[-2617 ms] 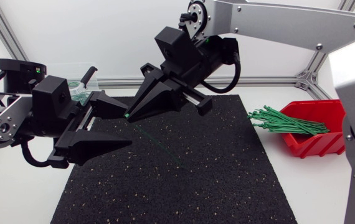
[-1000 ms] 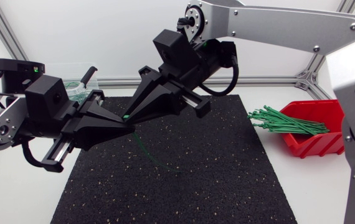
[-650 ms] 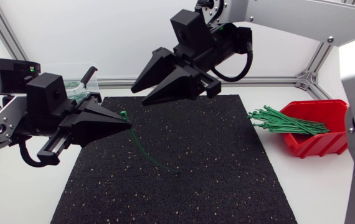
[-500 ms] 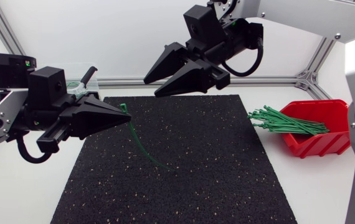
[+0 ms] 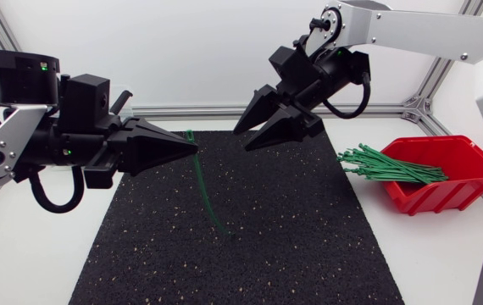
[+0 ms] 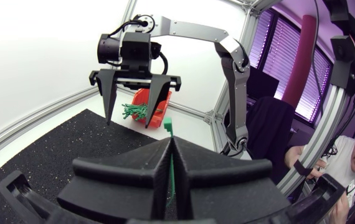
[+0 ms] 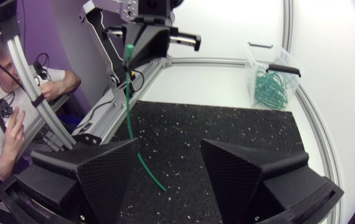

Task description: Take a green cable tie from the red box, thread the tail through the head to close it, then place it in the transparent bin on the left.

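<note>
Over the black speckled rubber mat [image 5: 250,229]: my left matte black gripper [image 5: 194,150] above its left half, pinched tight; my right matte black gripper [image 5: 241,141] above its far edge, spread wide, empty. Off the mat's right side, the red plastic box [image 5: 445,193]. My left fingertips clamp the thin green cable tie [image 5: 199,174], tail dangling toward mid-mat.

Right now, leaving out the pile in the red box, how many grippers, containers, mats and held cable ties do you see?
Grippers: 2 (left gripper, right gripper)
Containers: 2 (red box, clear bin)
Mat: 1
Held cable tie: 1
Total: 6
</note>
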Robot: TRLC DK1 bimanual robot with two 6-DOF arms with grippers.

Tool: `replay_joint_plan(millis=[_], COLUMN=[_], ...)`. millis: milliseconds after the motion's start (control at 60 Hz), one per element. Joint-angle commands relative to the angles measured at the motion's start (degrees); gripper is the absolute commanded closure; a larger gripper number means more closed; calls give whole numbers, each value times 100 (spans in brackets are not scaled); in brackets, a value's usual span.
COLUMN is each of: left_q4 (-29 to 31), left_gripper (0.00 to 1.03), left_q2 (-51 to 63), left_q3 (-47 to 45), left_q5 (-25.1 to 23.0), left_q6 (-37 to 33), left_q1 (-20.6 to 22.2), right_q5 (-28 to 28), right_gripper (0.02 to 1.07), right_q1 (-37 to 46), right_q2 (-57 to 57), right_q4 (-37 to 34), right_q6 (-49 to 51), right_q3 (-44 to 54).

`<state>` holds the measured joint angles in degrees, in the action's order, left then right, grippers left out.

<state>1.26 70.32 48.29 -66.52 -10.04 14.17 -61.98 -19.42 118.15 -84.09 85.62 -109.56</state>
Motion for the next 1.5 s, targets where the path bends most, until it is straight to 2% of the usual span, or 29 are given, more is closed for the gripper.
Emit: replay_joint_plan(millis=[0, 133, 283, 483, 633, 717, 833, 917, 1033, 1100, 1150, 1267, 1333, 1483], left_q4=[41, 41, 103, 147, 94, 41, -240, -521, -758, -873, -882, -1031, -1172, -1567], left_gripper=[100, 100, 100, 100, 100, 100, 100, 100, 100, 100, 100, 100, 100, 100], left_q2=[-89, -28, 131, 245, 245, 236, 333, 403, 403, 394, 394, 394, 394, 482], left_q3=[137, 172, 260, 506, 541, 471, 347, 242, 84, 31, 31, 31, 13, -39], left_q5=[183, 517, 561, 711, 763, 790, 799, 790, 763, 667, 544, 386, 342, 289], left_q6=[81, 46, 275, 811, 1145, 1189, 1338, 1417, 1444, 1444, 1444, 1628, 1769, 2156], left_q1=[129, 261, 384, 455, 499, 578, 595, 560, 534, 534, 507, 393, 332, 261], right_q5=[282, 994, 1372, 1821, 2673, 2910, 2946, 2699, 2137, 1601, 1434, 1188, 845, 731], right_gripper=[33, 33, 33, 33, 33, 33, 33, 33, 35, 44, 48, 48, 48, 48], right_q1=[26, -44, -53, -115, -449, -598, -686, -686, -554, -396, -378, -422, -431, -633], right_q2=[-275, -943, -1637, -2419, -3201, -3562, -3588, -3421, -3026, -2841, -2701, -2437, -2314, -2279], right_q4=[508, 2266, 3057, 3681, 5166, 5641, 5623, 5228, 4533, 4191, 4164, 4094, 4068, 4085], right_q6=[-494, -1487, -2164, -2770, -3676, -4115, -4827, -5240, -5530, -5565, -5671, -5768, -5926, -6119], right_q3=[523, 1587, 2307, 3081, 4074, 4434, 4355, 4109, 3564, 3283, 3160, 3010, 2914, 2923])
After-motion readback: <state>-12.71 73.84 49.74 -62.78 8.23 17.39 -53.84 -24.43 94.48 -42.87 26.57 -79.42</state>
